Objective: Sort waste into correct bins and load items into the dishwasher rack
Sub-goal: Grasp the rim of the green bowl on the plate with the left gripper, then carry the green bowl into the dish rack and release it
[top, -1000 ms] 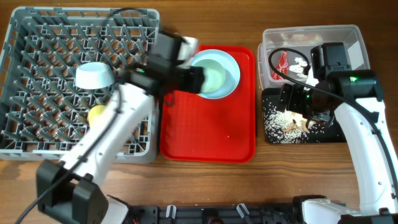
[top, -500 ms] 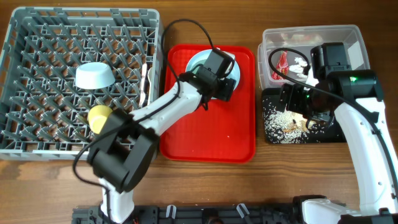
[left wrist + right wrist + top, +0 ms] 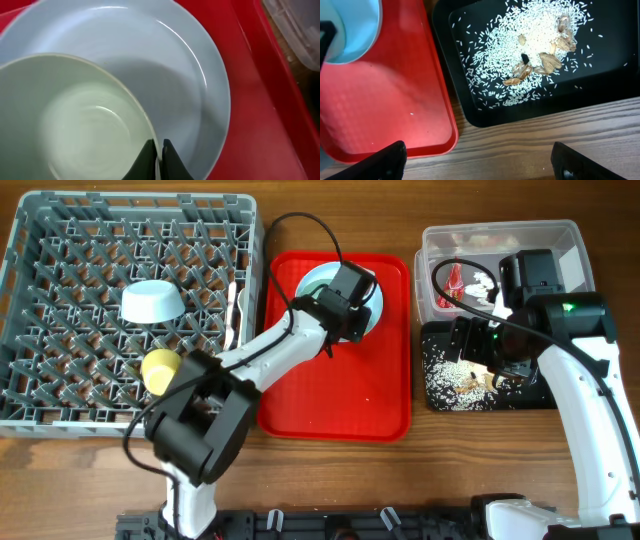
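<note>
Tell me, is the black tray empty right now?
No, the black tray holds a spread of white rice-like scraps with a few brown bits.

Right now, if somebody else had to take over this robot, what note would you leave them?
Left gripper: shut on the rim of the second bowl, which sits on the plate in the red tray.
Right gripper: open, empty, over the black tray.
Done: first bowl and cup in the rack; wrapper and napkin in the tub; rice in the black tray.
To do: second bowl and plate into the rack. Fork and spoon: cannot tell where they are.
</note>
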Available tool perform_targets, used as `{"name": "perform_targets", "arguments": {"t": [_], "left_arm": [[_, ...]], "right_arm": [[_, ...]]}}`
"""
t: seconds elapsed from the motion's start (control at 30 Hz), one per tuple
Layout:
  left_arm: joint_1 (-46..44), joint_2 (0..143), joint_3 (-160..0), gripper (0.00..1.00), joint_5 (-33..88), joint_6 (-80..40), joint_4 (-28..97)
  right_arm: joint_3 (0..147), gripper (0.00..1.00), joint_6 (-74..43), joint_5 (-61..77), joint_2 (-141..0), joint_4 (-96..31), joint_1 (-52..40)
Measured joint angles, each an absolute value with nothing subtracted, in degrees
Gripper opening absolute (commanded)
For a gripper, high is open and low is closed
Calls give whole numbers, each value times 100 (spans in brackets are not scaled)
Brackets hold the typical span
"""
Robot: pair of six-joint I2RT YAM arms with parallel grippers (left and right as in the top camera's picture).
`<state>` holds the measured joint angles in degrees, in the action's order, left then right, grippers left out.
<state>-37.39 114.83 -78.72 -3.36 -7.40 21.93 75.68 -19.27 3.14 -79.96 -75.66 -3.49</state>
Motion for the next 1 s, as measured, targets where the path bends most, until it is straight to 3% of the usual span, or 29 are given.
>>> {"name": "perform_targets", "arguments": {"t": [0.27,0.47,0.77,1.0], "left_arm": [[-3688,10149,-7870,4,-292,-777,2904],[-2943,8930,-7872,4,-32,-781,3216],[-128,8799,-7870,4,3505,-799,3216],[969,9647,-7870,4,5603,-801,3194]], "right_arm": [[7568,93,-1925,314,-7996,-7566,-349],[7568,93,-1920,314,-7996,-7564,-349],[7568,93,-1898,314,-7996,-7559,-349],[7568,93,-1898,314,-7996,-7544,-349]]}}
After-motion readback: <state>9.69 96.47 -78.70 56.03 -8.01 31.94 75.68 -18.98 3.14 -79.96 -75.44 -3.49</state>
